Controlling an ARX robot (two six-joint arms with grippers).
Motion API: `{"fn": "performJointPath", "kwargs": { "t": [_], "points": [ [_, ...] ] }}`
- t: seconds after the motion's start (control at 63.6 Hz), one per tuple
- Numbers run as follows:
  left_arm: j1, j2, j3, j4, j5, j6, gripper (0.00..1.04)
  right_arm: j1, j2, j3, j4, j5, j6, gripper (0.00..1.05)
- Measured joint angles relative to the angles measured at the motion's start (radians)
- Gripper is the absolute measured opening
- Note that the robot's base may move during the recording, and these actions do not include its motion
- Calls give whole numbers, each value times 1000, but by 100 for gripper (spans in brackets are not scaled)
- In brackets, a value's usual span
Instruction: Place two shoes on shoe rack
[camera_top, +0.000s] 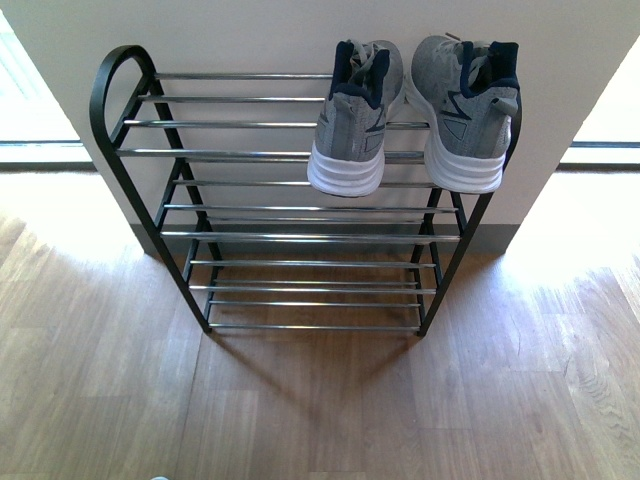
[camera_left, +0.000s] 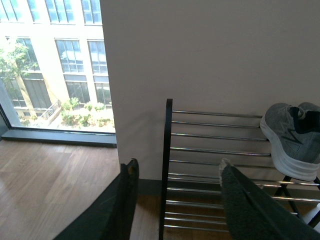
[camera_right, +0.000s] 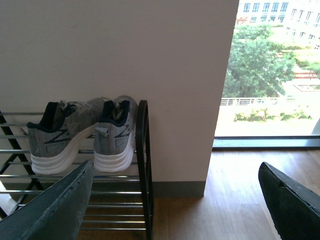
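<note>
Both grey knit sneakers sat on the top tier of the shoe rack (camera_top: 112, 75), at the end on the robot's right. The left sneaker (camera_top: 355, 115) and the right sneaker (camera_top: 467, 108) stood close beside each other, toes toward the white wall (camera_top: 250, 30) and navy collars facing up. Their white heels reached out past the front chrome bar (camera_top: 215, 153). Whether the two touched could not be told. The three lower tiers held only their bars, and the rack stood on the wooden floor (camera_top: 300, 410), against the wall.

Neither arm showed in the front view. In the left wrist view the left gripper (camera_left: 177, 162) was half open with nothing between its dark fingers (camera_left: 126, 200) — it was held away from the rack, whose black side rail (camera_left: 167, 165) appeared in the gap. One sneaker was partly visible at the far end of the top tier.

In the right wrist view the right gripper (camera_right: 176, 167) was wide apart and held nothing; its fingers (camera_right: 60, 205) framed the rack's other side rail (camera_right: 144, 165), with both sneakers just inside it.
</note>
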Motion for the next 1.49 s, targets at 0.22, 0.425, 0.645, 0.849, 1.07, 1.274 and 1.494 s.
{"fn": "performJointPath", "kwargs": {
  "t": [0.22, 0.425, 0.645, 0.849, 1.07, 1.274, 1.494],
  "points": [
    [0, 0, 0, 0, 0, 1, 97, 0, 0, 0, 0, 0, 0, 96],
    [0, 0, 0, 0, 1, 2, 95, 0, 0, 0, 0, 2, 0, 96],
    [0, 0, 0, 0, 1, 2, 95, 1, -1, 0, 0, 0, 0, 96],
    [0, 0, 0, 0, 0, 2, 95, 1, 0, 0, -1, 0, 0, 96],
    [0, 0, 0, 0, 0, 2, 95, 1, 0, 0, -2, -1, 0, 96],
    [0, 0, 0, 0, -1, 2, 95, 1, 0, 0, -2, -4, 0, 96],
    [0, 0, 0, 0, -2, 2, 95, 1, 0, 0, -2, -4, 0, 96]
  ]
}}
